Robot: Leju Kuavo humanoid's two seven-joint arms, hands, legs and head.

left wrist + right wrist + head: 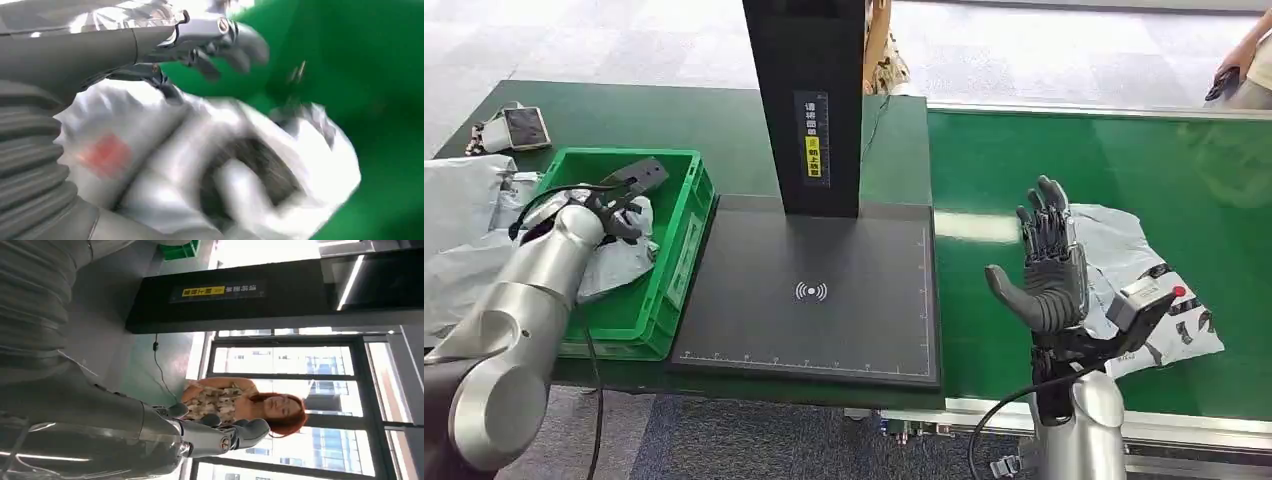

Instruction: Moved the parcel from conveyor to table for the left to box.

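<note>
Green belting fills our view: the conveyor [1074, 170] runs off beside the black scanning pad [809, 295], and a black post [809, 100] stands at the pad's far edge. Beyond the post we see pale floor and tall windows, with a person [235, 402] standing there. The parcel [1159, 285], a crinkled grey mailer with black printing, lies flat on the conveyor, well apart from the pad. Our right hand [1049, 265] is raised between pad and parcel, fingers spread wide, holding nothing. On the pad's other side, our left hand [619, 205] is inside the green crate [674, 260] over grey bags; its grip we cannot tell.
</note>
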